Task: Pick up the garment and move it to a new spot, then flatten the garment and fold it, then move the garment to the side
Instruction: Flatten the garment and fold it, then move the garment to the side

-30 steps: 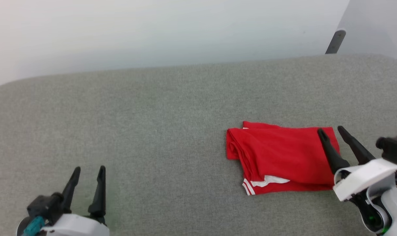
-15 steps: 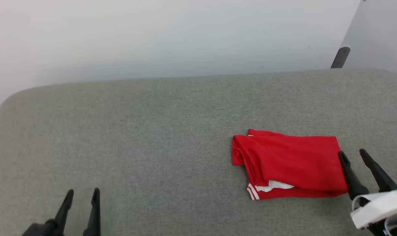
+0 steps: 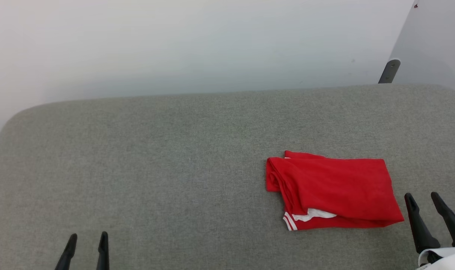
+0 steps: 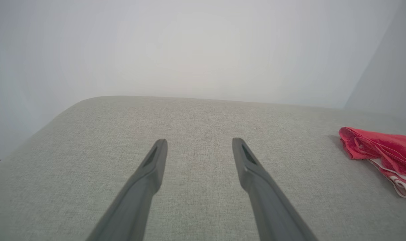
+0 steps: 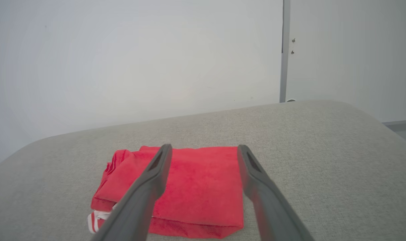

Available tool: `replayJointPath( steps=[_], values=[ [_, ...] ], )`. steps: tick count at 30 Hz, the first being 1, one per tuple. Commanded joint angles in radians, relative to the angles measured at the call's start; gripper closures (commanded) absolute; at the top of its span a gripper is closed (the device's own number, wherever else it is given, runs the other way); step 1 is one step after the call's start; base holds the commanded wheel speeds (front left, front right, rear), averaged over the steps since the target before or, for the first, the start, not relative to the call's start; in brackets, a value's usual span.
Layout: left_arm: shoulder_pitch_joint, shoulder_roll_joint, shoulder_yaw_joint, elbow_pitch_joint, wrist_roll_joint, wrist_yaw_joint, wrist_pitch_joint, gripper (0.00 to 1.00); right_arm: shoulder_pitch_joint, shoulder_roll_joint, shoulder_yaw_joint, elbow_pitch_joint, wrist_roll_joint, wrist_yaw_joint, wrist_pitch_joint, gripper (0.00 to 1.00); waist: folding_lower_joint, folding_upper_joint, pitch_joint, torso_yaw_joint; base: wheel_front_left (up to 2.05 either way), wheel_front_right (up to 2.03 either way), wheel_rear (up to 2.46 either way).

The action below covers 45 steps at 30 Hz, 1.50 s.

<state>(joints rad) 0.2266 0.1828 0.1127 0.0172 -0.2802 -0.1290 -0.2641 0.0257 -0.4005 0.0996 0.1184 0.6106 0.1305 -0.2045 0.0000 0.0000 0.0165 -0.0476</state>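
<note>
The garment (image 3: 332,189) lies folded into a compact red rectangle on the grey padded table (image 3: 175,157), right of centre, with a white panel and striped trim peeking out at its near left corner. My right gripper (image 3: 422,195) stands open just off the garment's near right corner, apart from it. In the right wrist view the garment (image 5: 203,187) lies flat beyond my open right gripper (image 5: 203,148). My left gripper (image 3: 86,236) is open at the lower left, far from the cloth. The left wrist view has my left gripper (image 4: 199,140) open over bare table, the garment (image 4: 384,154) at its right edge.
A pale wall (image 3: 197,45) runs behind the table's far edge. A grey bracket (image 3: 389,71) stands at the far right corner beside a lighter panel. The table's rounded left corner (image 3: 9,123) drops off near the wall.
My right gripper has drawn back off the garment toward the near right, leaving the cloth lying folded. My left gripper has also pulled back. The head camera has shifted, so the table sits lower.
</note>
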Motion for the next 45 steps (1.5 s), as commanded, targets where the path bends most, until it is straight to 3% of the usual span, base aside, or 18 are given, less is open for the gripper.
replayJointPath(
  steps=[1,17,34,39,45],
  values=[
    [0.009,-0.004,0.005,-0.007,0.008,-0.002,0.0,0.0,0.02,0.014,-0.017,-0.021,-0.013,0.0,0.01,0.0,0.0,0.0,0.001,0.001,0.0,0.0,0.0],
    [0.005,-0.006,0.0,-0.021,0.009,-0.002,0.0,0.0,0.062,0.073,-0.072,-0.1,-0.056,0.0,0.069,0.0,0.0,0.0,0.004,0.01,0.0,0.0,0.0],
    [-0.016,-0.01,-0.008,-0.022,0.015,-0.002,0.001,0.0,0.056,0.105,-0.076,-0.103,-0.047,0.0,0.069,0.0,0.0,0.0,0.004,0.009,0.0,0.0,0.0],
    [-0.047,-0.007,-0.038,-0.01,0.008,-0.002,0.001,0.0,-0.012,0.081,-0.063,-0.089,-0.027,0.0,0.155,0.0,0.0,0.0,0.022,0.019,0.0,0.0,0.0],
    [-0.097,-0.015,-0.065,0.013,-0.011,-0.002,0.001,0.0,-0.175,-0.011,-0.039,0.042,-0.008,0.0,0.469,0.0,0.0,0.0,0.06,0.028,0.0,0.0,0.0]
  ],
)
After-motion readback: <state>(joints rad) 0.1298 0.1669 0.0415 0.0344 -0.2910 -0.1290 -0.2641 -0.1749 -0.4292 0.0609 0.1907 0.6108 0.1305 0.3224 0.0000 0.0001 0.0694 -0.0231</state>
